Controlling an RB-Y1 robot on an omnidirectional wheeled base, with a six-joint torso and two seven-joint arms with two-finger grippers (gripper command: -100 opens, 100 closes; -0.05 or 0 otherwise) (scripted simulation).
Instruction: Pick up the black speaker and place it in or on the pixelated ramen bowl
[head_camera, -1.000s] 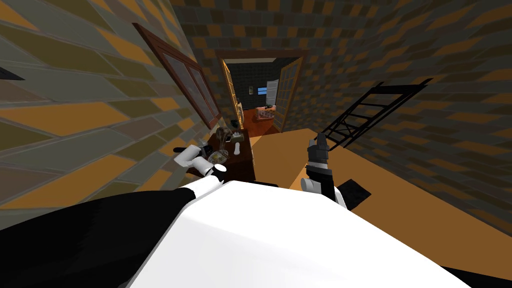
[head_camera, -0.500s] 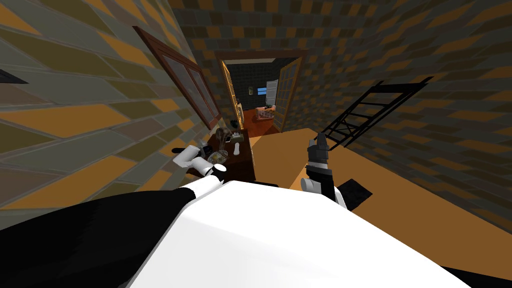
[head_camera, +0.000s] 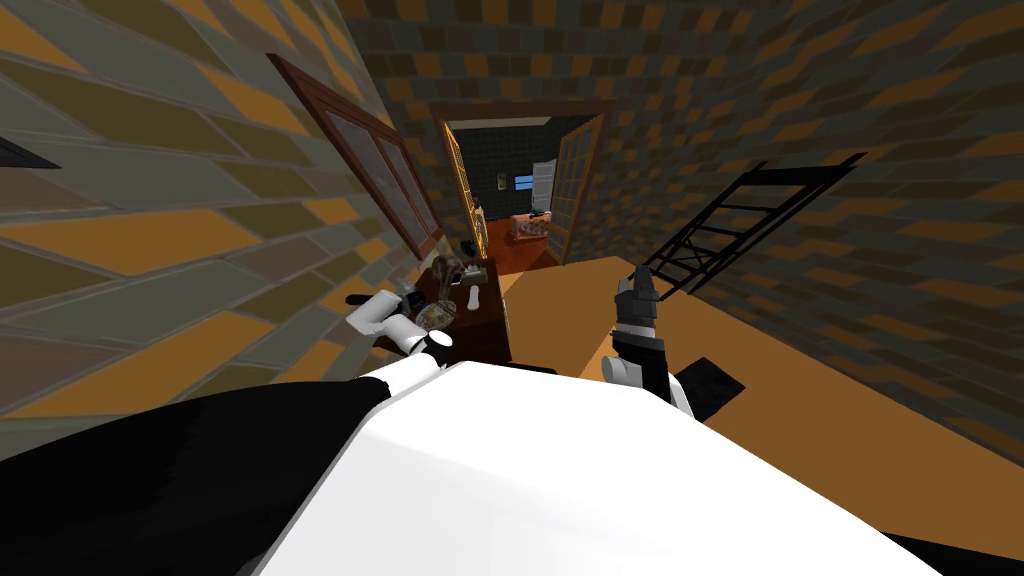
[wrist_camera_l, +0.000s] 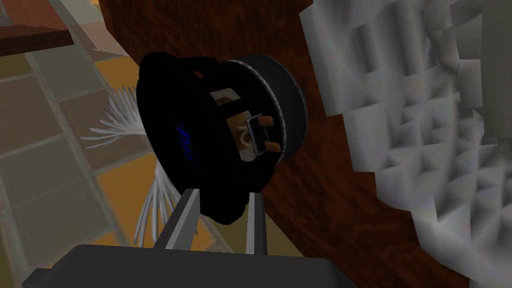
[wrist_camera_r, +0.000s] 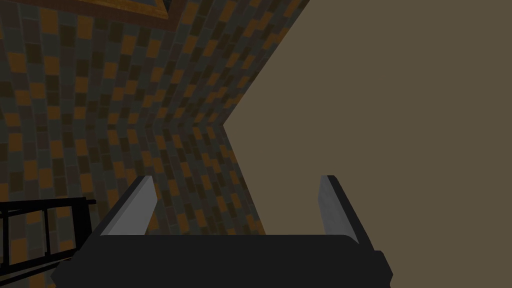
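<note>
Dark wooden table (head_camera: 492, 335) bears a faceted grey bowl (wrist_camera_l: 425, 125) and white cup (head_camera: 474, 298)

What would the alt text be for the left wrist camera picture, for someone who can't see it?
A black speaker is pinched at its rim between two thin grey fingers, held in front of a dark reddish-brown wooden surface. A faceted pale grey bowl looms close beside it.
</note>
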